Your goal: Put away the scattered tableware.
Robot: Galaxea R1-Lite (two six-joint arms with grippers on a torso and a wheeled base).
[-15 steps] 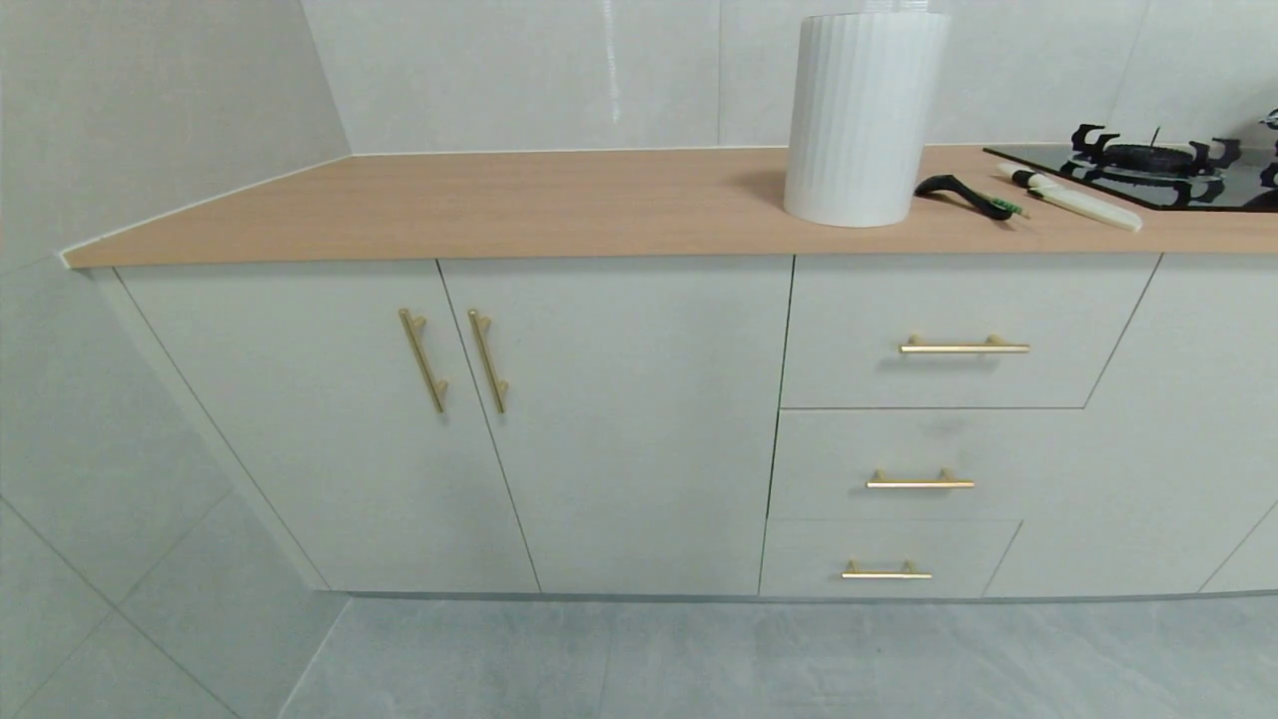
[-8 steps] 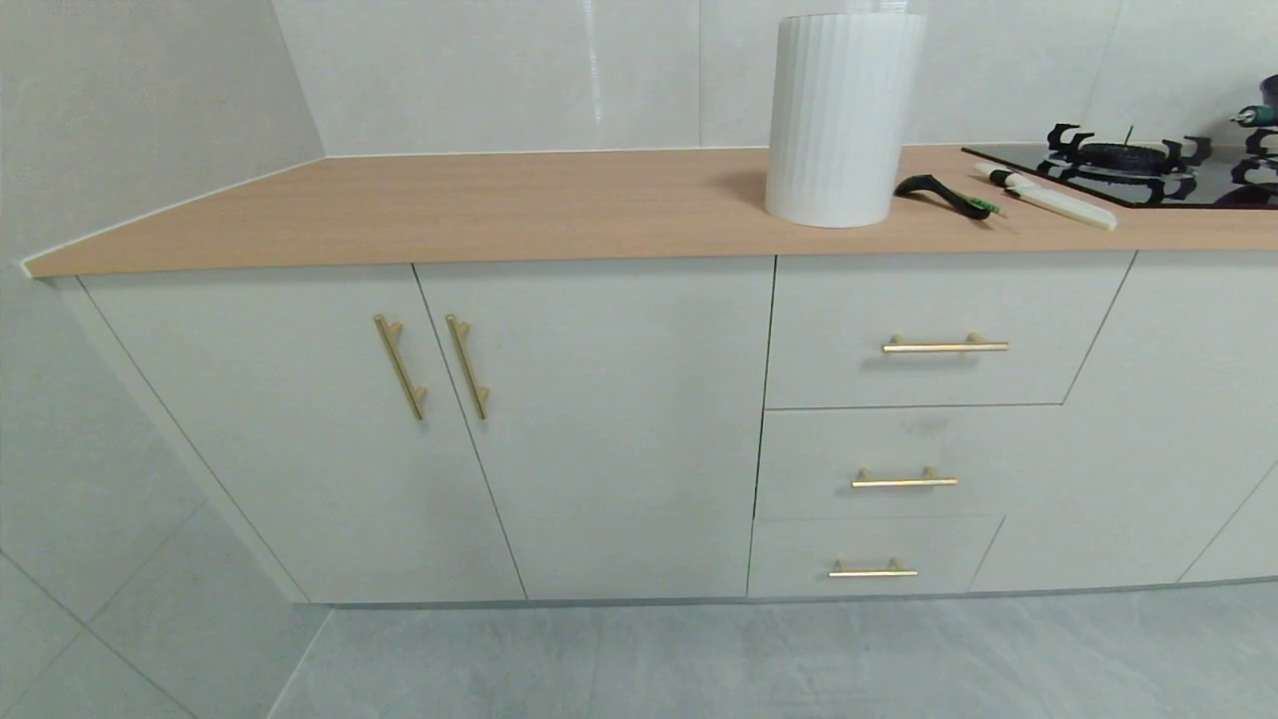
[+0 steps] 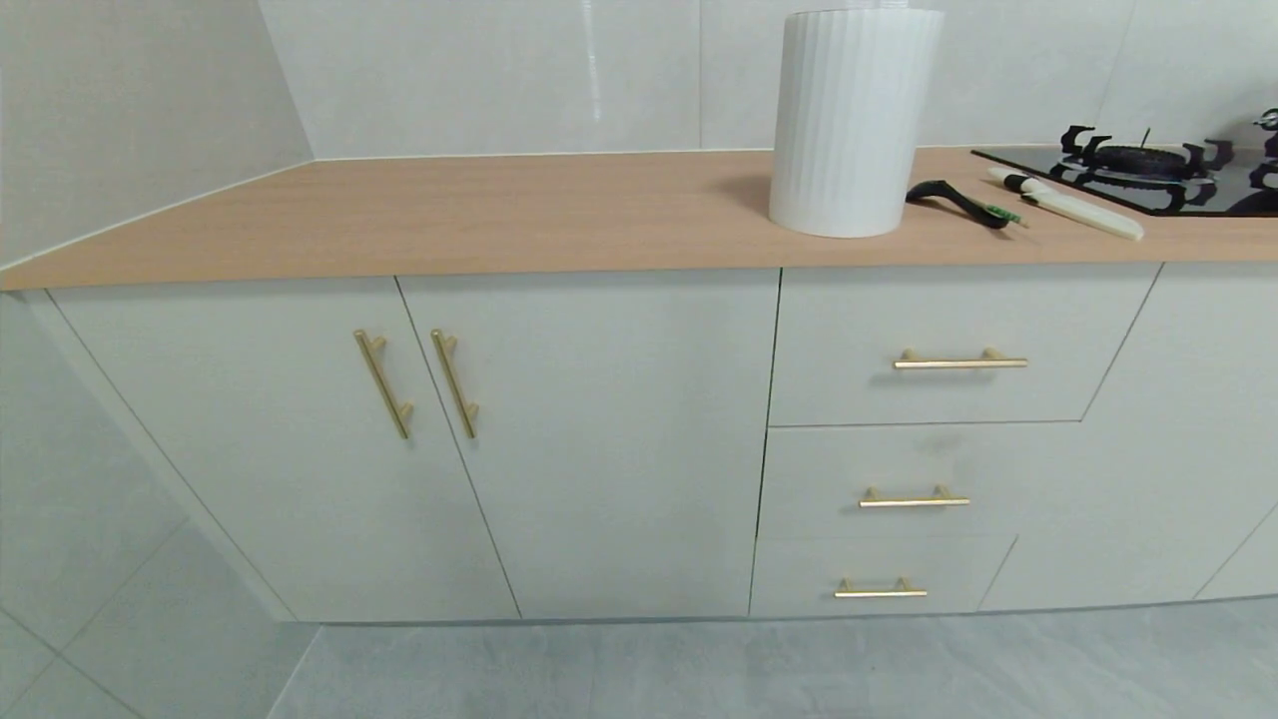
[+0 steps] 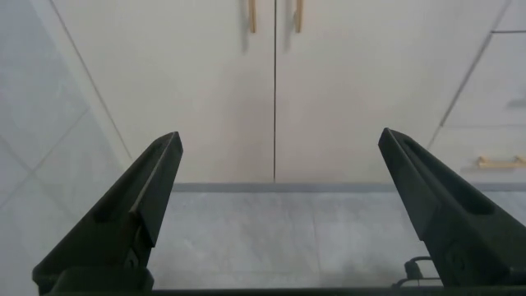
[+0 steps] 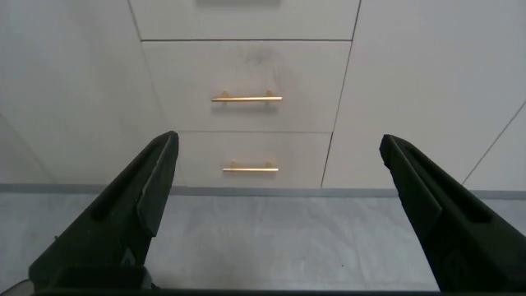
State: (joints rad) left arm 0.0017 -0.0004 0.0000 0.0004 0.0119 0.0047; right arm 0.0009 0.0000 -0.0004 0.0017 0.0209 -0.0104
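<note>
On the wooden countertop at the right lie a black-handled utensil and a cream knife, side by side. They rest just right of a tall white ribbed container. My left gripper is open and empty, low near the floor, facing the double cabinet doors. My right gripper is also open and empty, low down, facing the lower drawers.
A black gas hob sits at the counter's far right. Below are two cabinet doors with gold handles and three drawers with gold bar handles. A tiled wall closes the left side; grey floor lies in front.
The head camera has moved, so the whole picture shifted a little sideways and down. Nothing on the counter has moved relative to it.
</note>
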